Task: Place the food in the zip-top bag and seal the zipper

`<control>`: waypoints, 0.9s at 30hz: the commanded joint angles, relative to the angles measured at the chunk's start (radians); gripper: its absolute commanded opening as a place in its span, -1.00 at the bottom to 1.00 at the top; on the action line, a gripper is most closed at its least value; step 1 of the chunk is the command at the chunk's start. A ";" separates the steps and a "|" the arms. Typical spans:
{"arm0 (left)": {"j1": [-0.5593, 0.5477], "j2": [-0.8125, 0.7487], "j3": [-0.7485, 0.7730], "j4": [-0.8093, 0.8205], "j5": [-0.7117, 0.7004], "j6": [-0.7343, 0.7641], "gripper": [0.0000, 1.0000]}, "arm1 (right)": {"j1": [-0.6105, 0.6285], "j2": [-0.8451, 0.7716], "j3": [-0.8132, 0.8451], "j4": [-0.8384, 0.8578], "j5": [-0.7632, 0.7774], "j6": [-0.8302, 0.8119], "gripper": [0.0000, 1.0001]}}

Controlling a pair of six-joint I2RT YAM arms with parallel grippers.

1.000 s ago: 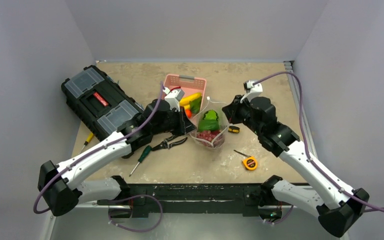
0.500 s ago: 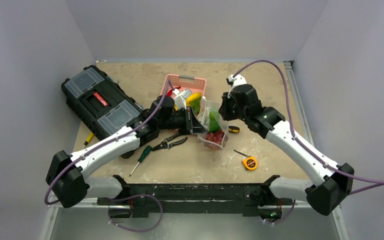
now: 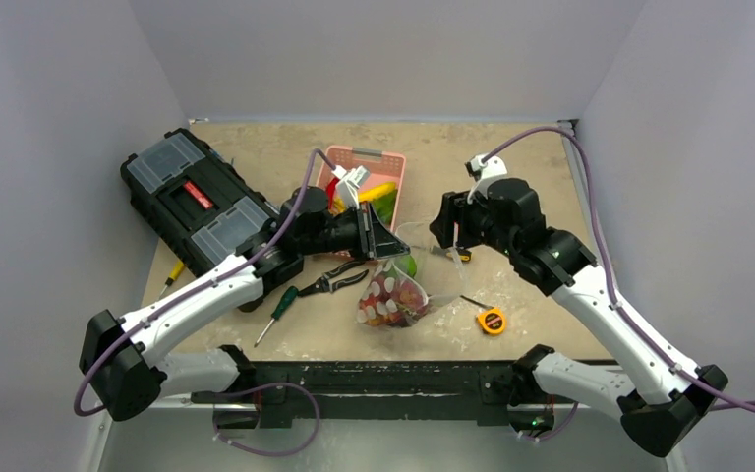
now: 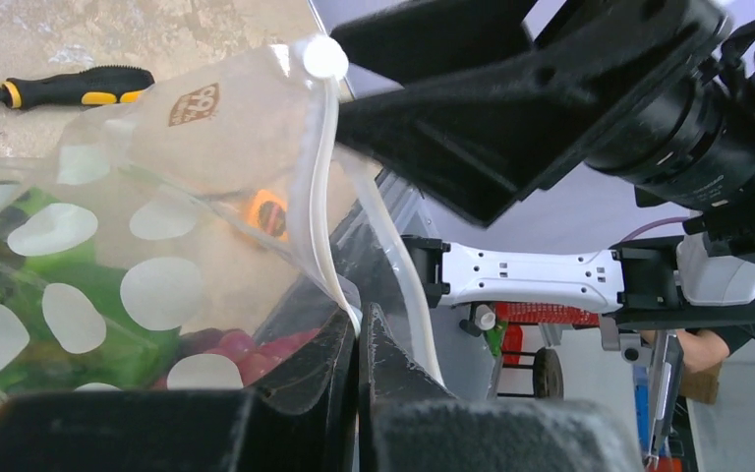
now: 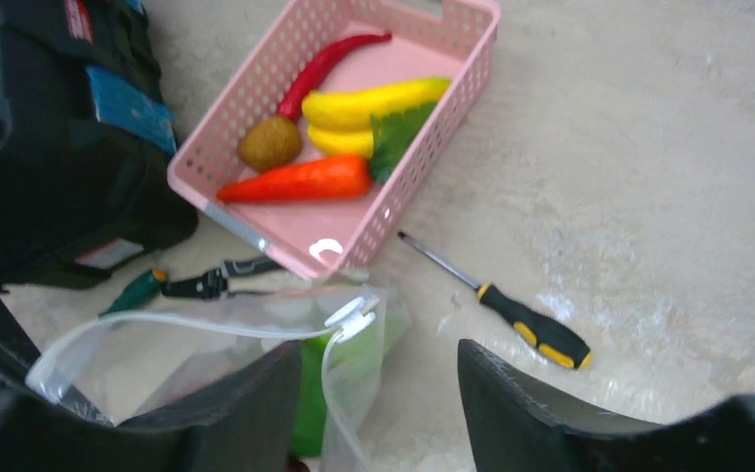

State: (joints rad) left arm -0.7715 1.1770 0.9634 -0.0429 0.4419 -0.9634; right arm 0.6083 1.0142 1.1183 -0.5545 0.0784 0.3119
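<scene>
Left pincer [image 4: 359, 329] clamped on zip-top bag [image 3: 393, 298], seemingly at zipper [image 4: 319, 197]; right pincer [image 5: 378, 366] apart.

A worn beige tabletop [image 3: 511, 157], mottled with pale scuffs, fills the middle of the overhead view. Plain grey-lilac surfaces close it in: the left wall [image 3: 49, 147], the far wall [image 3: 383, 49] and the right wall [image 3: 708, 147]. A metal rail [image 3: 582, 206] runs along the table's right edge, and a black bar [image 3: 383, 379] crosses its near edge. The light is soft and even.
</scene>
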 commanded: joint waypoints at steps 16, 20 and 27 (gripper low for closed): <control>0.004 0.046 -0.008 0.164 0.035 -0.058 -1.00 | -0.002 -0.192 -0.192 -0.187 0.037 0.284 0.41; 0.005 0.067 -0.008 0.197 0.056 -0.075 -1.00 | -0.003 -0.248 -0.282 -0.143 -0.086 0.321 -0.07; 0.004 0.087 0.003 0.206 0.068 -0.078 -1.00 | -0.002 -0.334 -0.389 -0.036 -0.252 0.330 0.16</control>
State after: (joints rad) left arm -0.7715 1.2636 0.9508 0.0658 0.4786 -1.0176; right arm 0.6079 0.7006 0.7441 -0.6861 -0.0578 0.6231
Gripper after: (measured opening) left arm 0.005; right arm 0.569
